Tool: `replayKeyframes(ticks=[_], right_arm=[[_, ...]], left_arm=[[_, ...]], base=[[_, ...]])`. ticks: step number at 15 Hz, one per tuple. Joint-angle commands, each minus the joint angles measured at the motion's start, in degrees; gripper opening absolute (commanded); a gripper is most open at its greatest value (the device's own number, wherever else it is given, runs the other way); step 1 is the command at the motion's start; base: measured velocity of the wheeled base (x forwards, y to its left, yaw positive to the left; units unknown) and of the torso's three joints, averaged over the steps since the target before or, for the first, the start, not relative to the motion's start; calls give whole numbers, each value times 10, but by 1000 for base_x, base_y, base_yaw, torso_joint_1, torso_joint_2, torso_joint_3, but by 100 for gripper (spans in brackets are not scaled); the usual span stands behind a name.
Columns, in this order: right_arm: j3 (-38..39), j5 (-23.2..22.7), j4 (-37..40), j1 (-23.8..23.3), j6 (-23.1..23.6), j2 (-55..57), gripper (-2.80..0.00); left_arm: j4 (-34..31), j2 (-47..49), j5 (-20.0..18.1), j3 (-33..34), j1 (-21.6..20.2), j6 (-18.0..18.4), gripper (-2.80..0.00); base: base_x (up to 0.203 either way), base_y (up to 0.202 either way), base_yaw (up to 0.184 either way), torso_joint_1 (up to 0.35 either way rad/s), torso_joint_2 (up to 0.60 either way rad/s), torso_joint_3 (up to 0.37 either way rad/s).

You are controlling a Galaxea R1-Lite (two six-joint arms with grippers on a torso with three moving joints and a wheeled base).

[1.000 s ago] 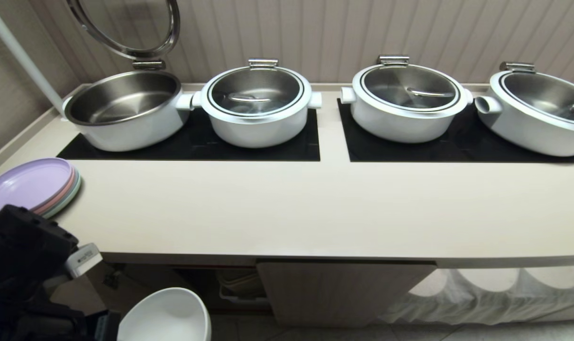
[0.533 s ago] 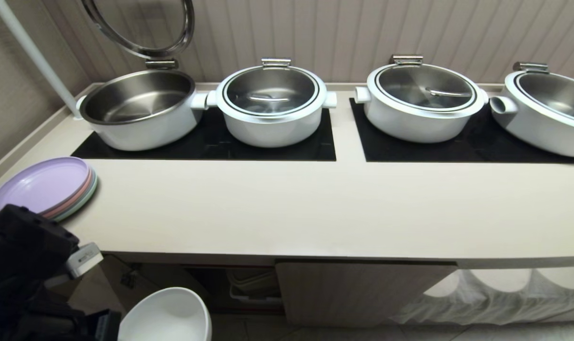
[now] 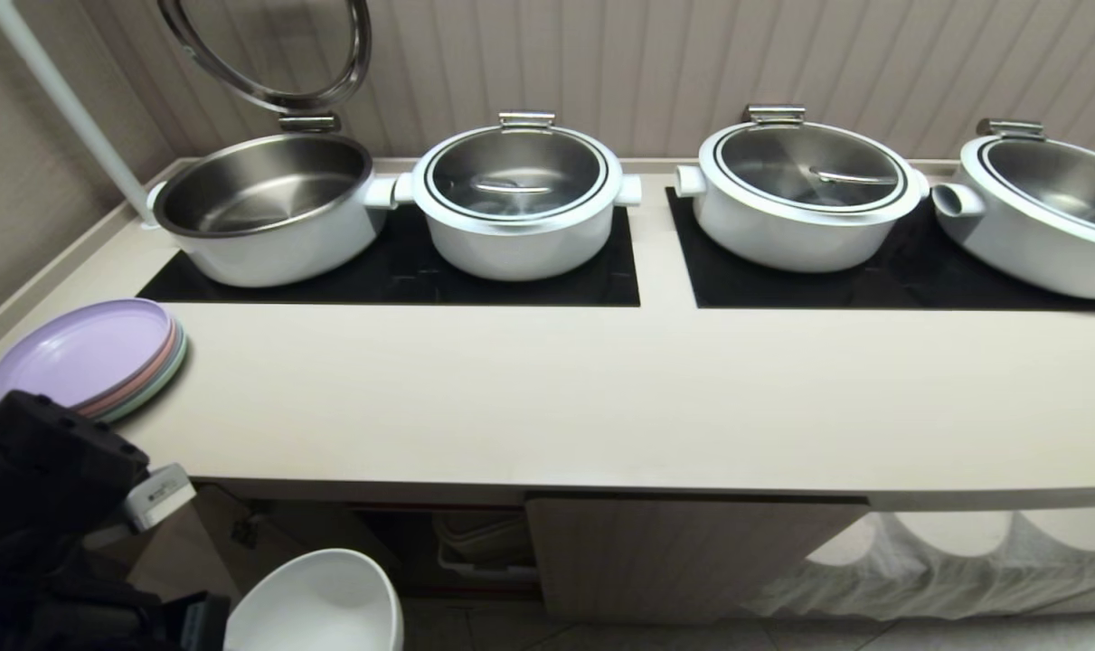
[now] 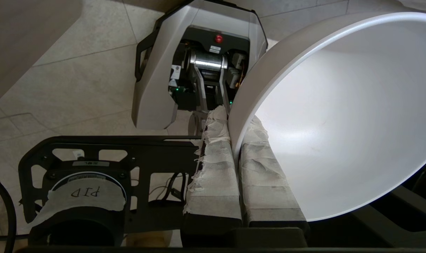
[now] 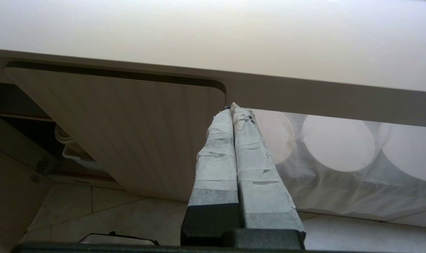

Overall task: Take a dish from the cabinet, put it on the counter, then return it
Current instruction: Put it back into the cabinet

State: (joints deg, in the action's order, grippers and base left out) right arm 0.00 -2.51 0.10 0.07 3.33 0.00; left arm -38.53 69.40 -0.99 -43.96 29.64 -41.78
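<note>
White bowl out of the cabinet, desk still waiting

White and glossy, the dish [image 3: 316,601] hangs low at our left side, below the front edge of the desk [image 3: 547,407] and above the floor tiles. Our left end effector [image 4: 234,140] is clamped on its rim, one taped finger inside the bowl and one outside, as the left wrist view shows plainly.

What has changed over the last second is the view, not the grip: the whole scene has slid to the right in the head view and then settled (so our base or torso has shifted, and the pots have not moved). The bowl keeps the same place against our arm throughout.

We judge that the dish is already out of the cabinet [image 3: 692,556], whose left side stands open, and that the carry is between steps. Setting it down calls for a lift over the desk's rounded edge, onto the bare stretch beside the stack of pastel plates [image 3: 90,357].

Our right end effector [image 5: 235,109] is parked low before the closed cabinet door, its fingers pressed together on nothing.
</note>
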Motion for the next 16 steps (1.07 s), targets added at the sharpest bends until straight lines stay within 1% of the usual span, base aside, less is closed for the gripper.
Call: replayKeyframes(ticks=[1, 3, 5, 16], right_arm=[[0, 0, 1, 0, 0, 0, -280], [0, 0, 0, 0, -3, 1, -280], [0, 29, -2, 0, -39, 1, -280], [0, 28, -2, 0, -39, 1, -280]], left_arm=[[-2, 0, 0, -1, 0, -2, -280], [-2, 0, -1, -1, 0, -2, -280], [-2, 1, -1, -1, 0, -2, -280], [-2, -1, -1, 4, -1, -2, -280]], base=[[0, 0, 0, 0, 0, 0], [0, 0, 0, -32, 65, 35], [0, 0, 0, -52, 112, 56], [0, 0, 0, -65, 145, 71]])
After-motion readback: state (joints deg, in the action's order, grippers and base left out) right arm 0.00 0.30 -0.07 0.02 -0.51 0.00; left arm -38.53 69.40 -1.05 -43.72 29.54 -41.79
